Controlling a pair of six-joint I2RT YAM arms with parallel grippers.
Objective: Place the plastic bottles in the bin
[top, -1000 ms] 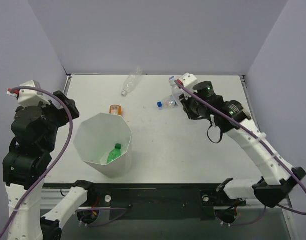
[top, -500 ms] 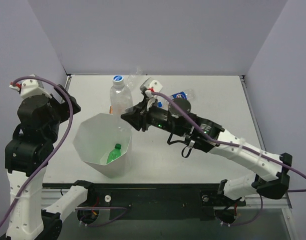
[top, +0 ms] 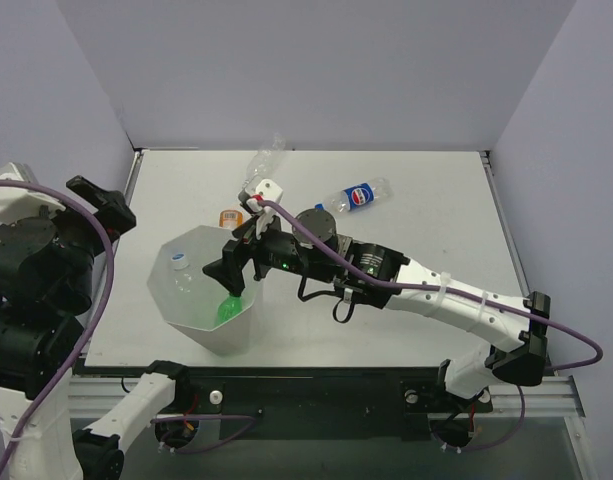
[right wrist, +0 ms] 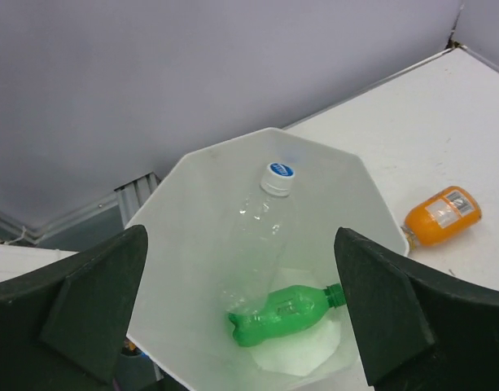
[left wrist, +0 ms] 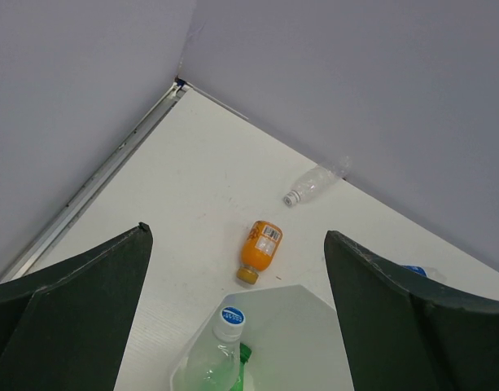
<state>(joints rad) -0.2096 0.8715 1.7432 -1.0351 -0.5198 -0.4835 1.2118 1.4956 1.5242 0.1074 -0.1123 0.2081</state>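
The white bin (top: 186,318) stands at the front left. Inside it a clear bottle with a blue-and-white cap (right wrist: 261,232) leans on the wall (right wrist: 184,212) above a green bottle (right wrist: 286,316). My right gripper (right wrist: 241,236) hangs open over the bin's mouth (top: 229,278), holding nothing. An orange bottle (top: 230,216) lies just behind the bin. A crumpled clear bottle (top: 262,163) lies by the back wall, and a blue-labelled one (top: 358,195) at mid-back. My left gripper (left wrist: 237,232) is open and empty, high at the left (top: 104,203).
The right arm (top: 426,290) stretches across the table's middle from its base at the front right. The table's metal left edge (left wrist: 111,171) and the walls close the space. In the left wrist view the orange bottle (left wrist: 261,248) lies beyond the bin's rim (left wrist: 314,295).
My right gripper carried the clear bottle up over the bin and opened; the bottle now rests inside. The left arm drew back to the left.
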